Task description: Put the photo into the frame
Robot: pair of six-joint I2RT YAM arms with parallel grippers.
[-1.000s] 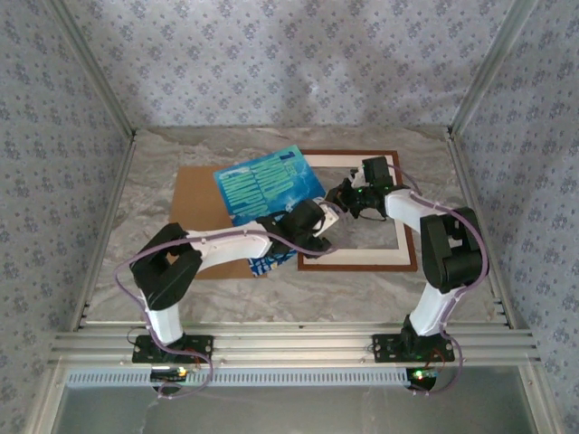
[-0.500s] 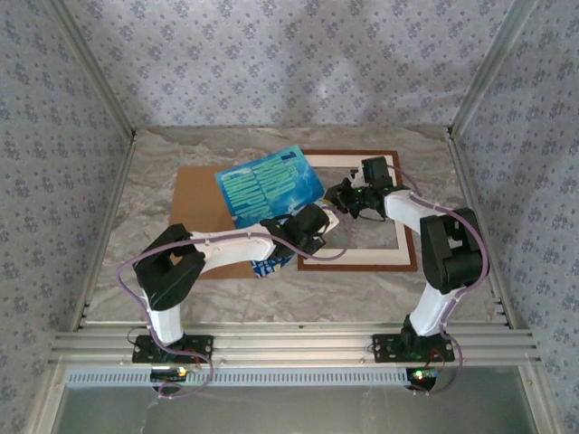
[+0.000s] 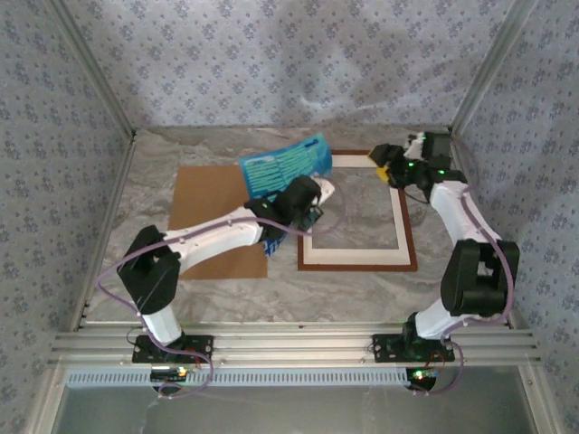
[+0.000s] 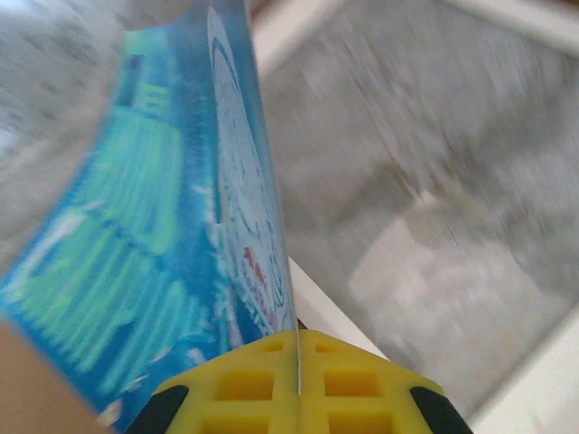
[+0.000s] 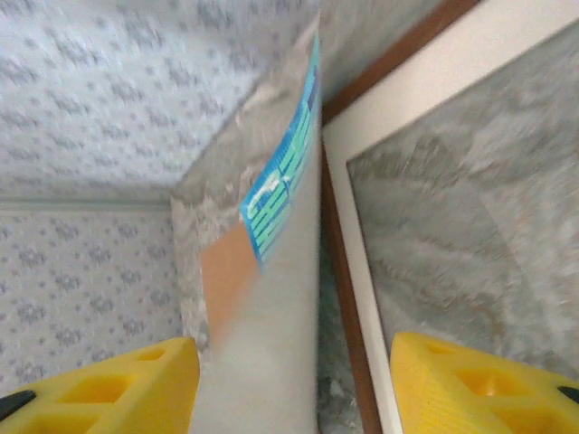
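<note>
Nearby, brown board (image 3: 213, 212), mat (image 3: 357, 257) (cream) in frame (image 3: 362, 268)

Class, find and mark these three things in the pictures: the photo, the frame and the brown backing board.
photo (image 3: 282, 165): top view, on its blue printed face.
frame (image 3: 408, 226): top view, on its right wooden rail.
backing board (image 3: 210, 208): top view, on its bare brown middle.

Top view, centre right: the worktop (image 3: 362, 212) inside the frame (image 3: 357, 268) is free from above. The photo (image 3: 285, 165) and left end effector (image 3: 314, 214) overhang its left edge; the right end effector (image 3: 387, 170) crowds its upper-right corner.
</note>
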